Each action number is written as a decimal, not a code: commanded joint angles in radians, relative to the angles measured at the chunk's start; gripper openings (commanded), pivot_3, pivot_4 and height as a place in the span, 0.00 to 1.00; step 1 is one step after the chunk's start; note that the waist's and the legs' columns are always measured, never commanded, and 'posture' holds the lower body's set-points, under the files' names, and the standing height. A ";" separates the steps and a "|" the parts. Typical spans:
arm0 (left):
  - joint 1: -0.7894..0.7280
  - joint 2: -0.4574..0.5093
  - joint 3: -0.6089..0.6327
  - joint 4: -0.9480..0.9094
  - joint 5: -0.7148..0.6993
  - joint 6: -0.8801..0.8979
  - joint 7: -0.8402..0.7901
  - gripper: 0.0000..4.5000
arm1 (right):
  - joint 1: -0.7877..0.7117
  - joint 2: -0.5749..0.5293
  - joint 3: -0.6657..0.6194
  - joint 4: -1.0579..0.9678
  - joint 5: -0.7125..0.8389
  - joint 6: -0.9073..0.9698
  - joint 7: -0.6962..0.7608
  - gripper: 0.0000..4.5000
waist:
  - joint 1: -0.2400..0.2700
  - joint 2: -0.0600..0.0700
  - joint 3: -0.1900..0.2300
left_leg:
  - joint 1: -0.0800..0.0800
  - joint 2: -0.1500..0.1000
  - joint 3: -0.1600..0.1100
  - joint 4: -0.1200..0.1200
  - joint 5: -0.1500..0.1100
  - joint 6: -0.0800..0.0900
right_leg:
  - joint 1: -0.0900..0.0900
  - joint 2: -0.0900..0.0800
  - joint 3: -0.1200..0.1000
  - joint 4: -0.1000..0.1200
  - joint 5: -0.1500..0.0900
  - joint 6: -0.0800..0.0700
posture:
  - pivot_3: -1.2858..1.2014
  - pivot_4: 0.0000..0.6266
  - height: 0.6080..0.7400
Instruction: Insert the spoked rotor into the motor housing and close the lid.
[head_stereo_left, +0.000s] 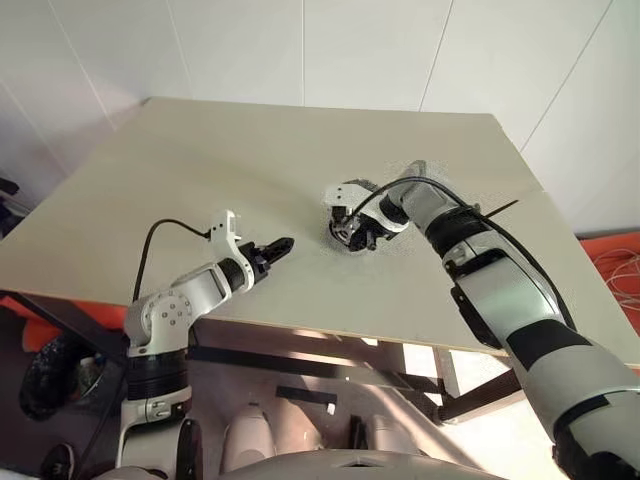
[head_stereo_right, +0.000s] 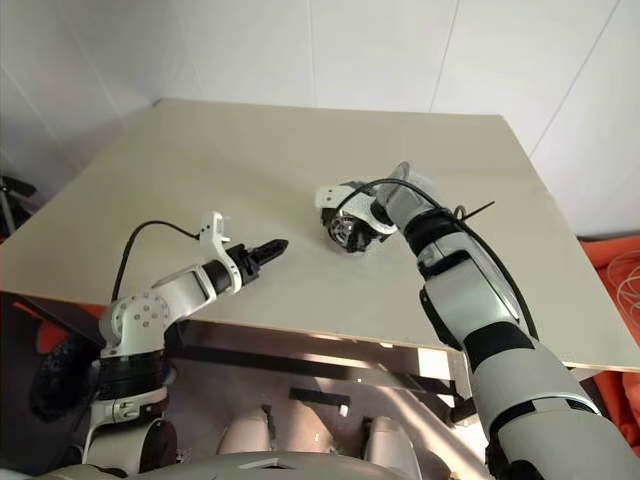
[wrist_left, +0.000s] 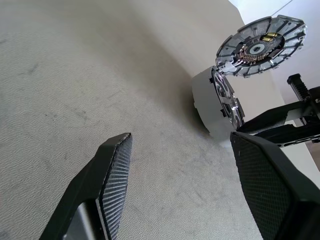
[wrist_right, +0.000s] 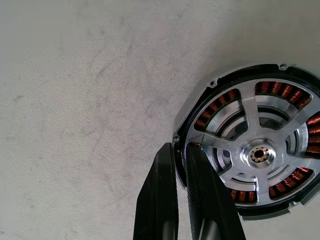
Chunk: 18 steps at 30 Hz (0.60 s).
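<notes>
The motor housing (wrist_right: 240, 74), a dark ring with coppery windings, sits mid-table with the silver spoked rotor (wrist_right: 259, 154) inside it. My right gripper (wrist_right: 179, 150) reaches down from the right and is shut on the housing's rim. In the left wrist view the housing (wrist_left: 227, 100) shows edge-on. The lid (wrist_left: 260, 45), a silver-grey ribbed disc, shows face-on just past it; I cannot tell what it rests on. My left gripper (head_stereo_left: 283, 243) hovers low over the table to the left of the housing (head_stereo_left: 345, 232), pointing at it. Its fingers are open and hold nothing.
The beige table (head_stereo_left: 250, 160) is bare around the motor, with its front edge close under both arms. White walls stand behind it. Orange material (head_stereo_left: 612, 250) lies on the floor at the right.
</notes>
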 joint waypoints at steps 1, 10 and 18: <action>0.014 -0.011 -0.001 -0.058 -0.007 -0.021 0.010 0.73 | -0.035 0.019 -0.005 -0.054 0.024 0.362 0.032 0.00 | 0.005 0.000 0.000 | 0.000 0.000 0.000 0.000 0.000 0.000 | 0.000 0.000 0.000 0.000 0.000 0.000 | 0.52 0.00 1.00; 0.031 -0.033 -0.014 -0.063 0.000 -0.042 0.022 0.73 | -0.061 0.015 0.071 -0.325 0.146 0.943 -0.052 0.00 | 0.023 0.001 0.000 | 0.002 -0.001 0.000 -0.003 0.001 -0.002 | 0.000 0.000 0.000 0.000 0.000 0.001 | 0.52 0.00 1.00; 0.033 -0.020 -0.011 -0.064 -0.002 -0.047 0.022 0.73 | -0.109 0.080 -0.040 -0.333 0.305 1.085 -0.281 0.00 | 0.023 0.001 0.001 | 0.004 0.000 0.000 -0.008 0.004 -0.008 | -0.001 0.000 0.001 0.000 -0.001 0.001 | 0.52 0.00 1.00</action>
